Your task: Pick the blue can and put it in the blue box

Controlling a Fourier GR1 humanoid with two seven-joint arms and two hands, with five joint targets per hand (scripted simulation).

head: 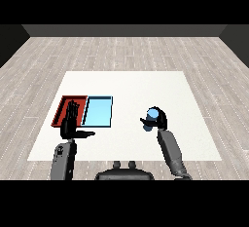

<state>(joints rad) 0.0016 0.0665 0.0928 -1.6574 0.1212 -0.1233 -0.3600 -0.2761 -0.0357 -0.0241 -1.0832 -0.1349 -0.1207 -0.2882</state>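
Two trays lay side by side on the left part of the white table (146, 85), their long sides touching: the red tray (62, 108) on the outside and the light blue tray (98, 111) just to its right, nearer the table's middle. Both grey forearms came up from the lower corners of the head view. The left hand (69, 123) stood over the near end of the red tray, its fingers straight and pointing away from the robot, its thumb stretched out sideways toward the near corner of the light blue tray; it held nothing, and the hand hid part of the red tray's floor. The right hand (156, 120) was well apart from both trays, out on the right half of the table, with its fingers and thumb curled round the blue can (152, 114). The can stood roughly upright in that grasp, its pale blue top showing above the black fingers, while its lower part showed below the hand, though whether its base touched the table could not be told. Bare table lay between the can and the light blue tray, whose floor showed only its own colour. Beyond the table ran a floor of pale wooden planks (121, 50).
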